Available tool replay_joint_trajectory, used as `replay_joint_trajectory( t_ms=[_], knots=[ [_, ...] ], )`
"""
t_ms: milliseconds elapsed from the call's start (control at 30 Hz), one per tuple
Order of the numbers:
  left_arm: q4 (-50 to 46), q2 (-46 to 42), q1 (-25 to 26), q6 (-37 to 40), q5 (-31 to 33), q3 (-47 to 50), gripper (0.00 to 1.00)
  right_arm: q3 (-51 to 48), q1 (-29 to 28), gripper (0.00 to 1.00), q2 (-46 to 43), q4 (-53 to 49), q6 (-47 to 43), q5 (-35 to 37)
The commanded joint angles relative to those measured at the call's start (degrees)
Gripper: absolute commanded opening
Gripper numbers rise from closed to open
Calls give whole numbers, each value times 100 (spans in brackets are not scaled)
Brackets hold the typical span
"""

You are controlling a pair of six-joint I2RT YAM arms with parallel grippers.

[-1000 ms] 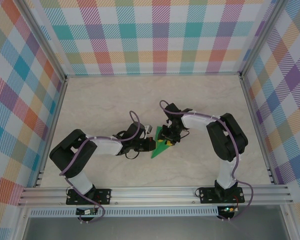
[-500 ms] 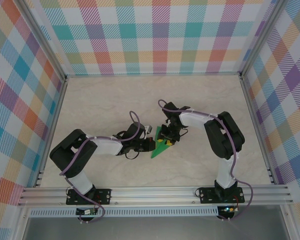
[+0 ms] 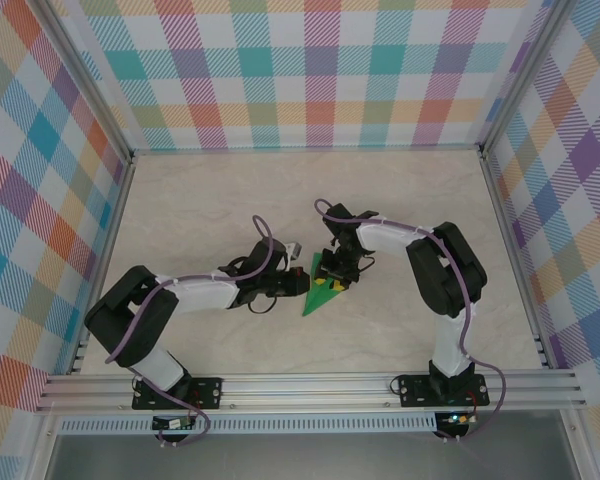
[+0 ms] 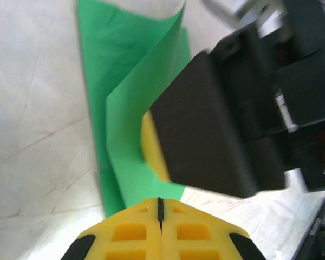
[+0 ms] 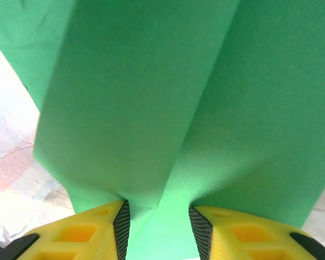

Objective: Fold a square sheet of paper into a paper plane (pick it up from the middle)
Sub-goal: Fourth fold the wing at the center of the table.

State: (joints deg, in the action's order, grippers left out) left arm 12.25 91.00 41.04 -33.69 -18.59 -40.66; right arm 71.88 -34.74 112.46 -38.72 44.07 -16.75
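**A:** Pale marbled table with plaid walls on three sides, and both arms reaching to its middle. What lies there?

**B:** The paper plane, bright green and part-folded. It sits mid-table between the two wrists, partly flat and partly lifted.

**A:** Heading?

**B:** The narrow tip points to the near edge, a shade left, and the broad end is toward the far wall. The long axis runs near to far, slightly slanted.

**A:** Right gripper?

**B:** It is on the broad end. The pads stand part open, with a raised ridge of paper between them but not pinched.

**A:** Left gripper?

**B:** Its tips are pressed fully together at the paper's left side, right against a standing flap. I cannot tell whether any paper is nipped between them.

**A:** Step in hand?

**B:** My judgement is a mid-sequence fold. The right gripper holds the paper down with its fingers apart while the left steadies or presses a wing.

**A:** Next move?

**B:** Probably laying that flap over and pressing the crease along the axis. It needs a light pull, since thin paper will skew or tear.
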Motion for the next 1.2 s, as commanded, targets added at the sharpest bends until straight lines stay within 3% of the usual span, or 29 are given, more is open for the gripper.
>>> replay_joint_trajectory(
  t_ms=[0,400,1167],
  knots=[
    [153,82,-52,-137,-214,-59,4,-350,-147,42,710,-57,-114,612],
    [222,500,-46,-217,-515,-25,2,-286,-155,41,776,-110,-84,613],
    [222,734,-34,-71,-101,-101,0,-184,-173,44,927,-213,-88,634]
  ],
)
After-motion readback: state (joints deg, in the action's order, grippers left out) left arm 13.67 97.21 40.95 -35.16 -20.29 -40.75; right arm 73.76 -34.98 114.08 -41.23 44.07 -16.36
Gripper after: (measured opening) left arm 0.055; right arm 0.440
